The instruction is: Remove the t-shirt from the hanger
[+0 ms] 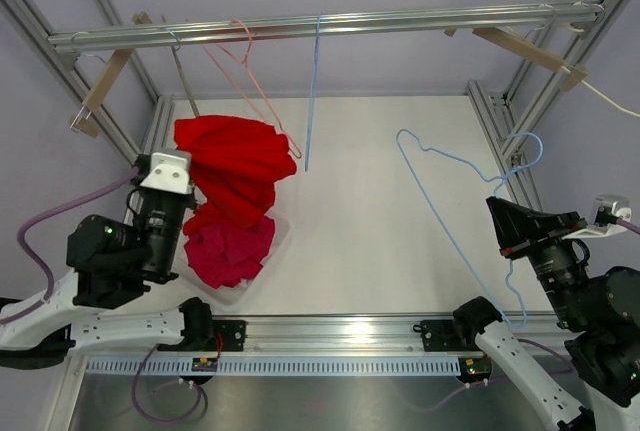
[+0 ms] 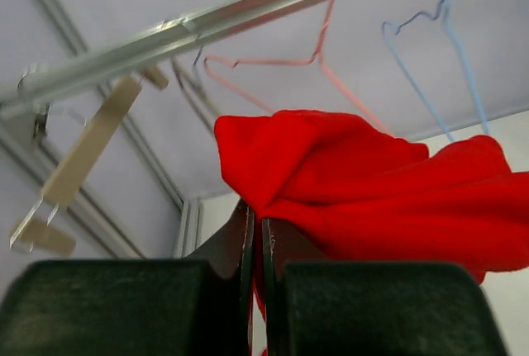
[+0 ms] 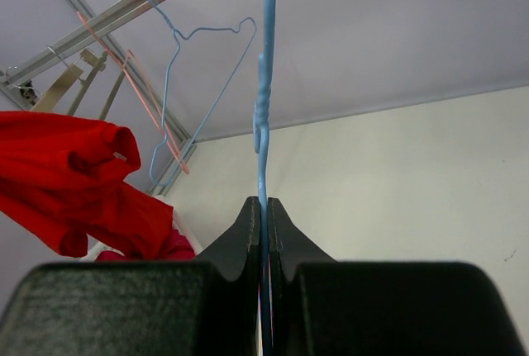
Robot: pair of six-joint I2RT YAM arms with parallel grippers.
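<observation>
Our left hand (image 2: 254,228) pinches the red t-shirt (image 2: 372,191), our right hand (image 3: 263,207) the bare blue hanger (image 3: 262,116): separation looks done, so next we set both down.

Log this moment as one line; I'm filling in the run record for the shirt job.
left hand: shut on red t-shirt | right hand: shut on blue hanger | hanger: bare, apart from shirt | task: looks done

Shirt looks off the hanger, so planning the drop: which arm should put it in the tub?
Left. The left gripper is shut on the red shirt beside the tub; the right gripper is clamped on the blue hanger.
</observation>
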